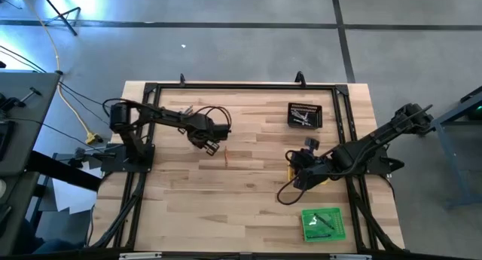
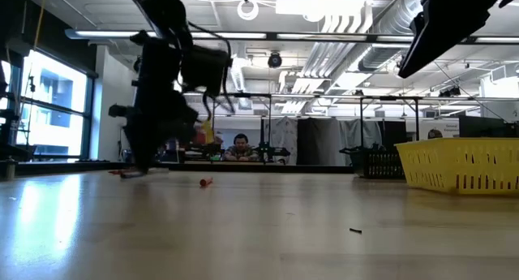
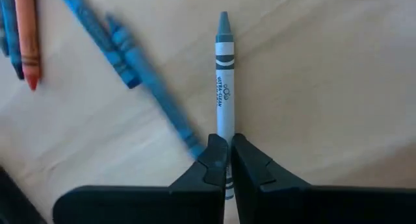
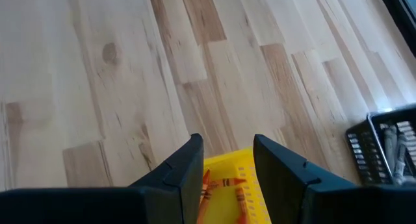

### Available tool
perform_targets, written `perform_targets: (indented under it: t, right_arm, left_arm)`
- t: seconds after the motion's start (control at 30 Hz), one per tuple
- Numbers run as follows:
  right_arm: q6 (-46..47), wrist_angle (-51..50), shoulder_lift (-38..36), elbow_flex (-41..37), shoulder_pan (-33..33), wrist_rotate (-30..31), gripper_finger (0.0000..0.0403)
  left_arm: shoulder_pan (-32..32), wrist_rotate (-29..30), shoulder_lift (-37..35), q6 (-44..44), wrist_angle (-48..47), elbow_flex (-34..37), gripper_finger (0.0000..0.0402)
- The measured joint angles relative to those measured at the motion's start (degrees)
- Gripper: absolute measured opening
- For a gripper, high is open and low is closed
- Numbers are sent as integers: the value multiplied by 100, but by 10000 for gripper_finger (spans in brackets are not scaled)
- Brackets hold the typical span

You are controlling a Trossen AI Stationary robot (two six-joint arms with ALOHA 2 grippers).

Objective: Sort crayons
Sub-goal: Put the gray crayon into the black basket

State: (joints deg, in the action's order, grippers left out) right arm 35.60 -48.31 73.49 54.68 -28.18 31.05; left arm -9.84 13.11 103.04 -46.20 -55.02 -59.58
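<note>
Pinched a grey crayon point(image 3: 224, 87) in left gripper point(image 3: 223, 160), left of centre in the high view. Right gripper point(image 4: 225, 160) gaped over yellow tray point(image 4: 244, 164). Next, probably: lift, carry to black tray point(image 1: 304, 115).

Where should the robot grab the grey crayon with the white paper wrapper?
On its wrapped blunt end, from behind, the way the left gripper is shut on the grey crayon now. It lies flat and thin, so the fingers pinch across its sides.
</note>
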Motion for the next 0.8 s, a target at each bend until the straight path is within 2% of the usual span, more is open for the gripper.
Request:
perform_targets:
  t: [0.4, 0.53, 0.67, 0.8]
  right_arm:
    - [565, -650, -2, -2, 0, -121, 129]
    - [596, -676, -2, -2, 0, 263, 129]
    - [686, -677, -2, -2, 34, 842, 129]
    - [1005, -682, -2, -102, 188, 1084, 129]
  left_arm:
    - [446, 193, -904, 59, 331, -43, 0]
    - [819, 220, -1155, 316, 1143, -45, 0]
    - [1225, 228, -1324, 755, 2384, -48, 0]
    - [1575, 242, -1352, 1305, 3649, -52, 0]
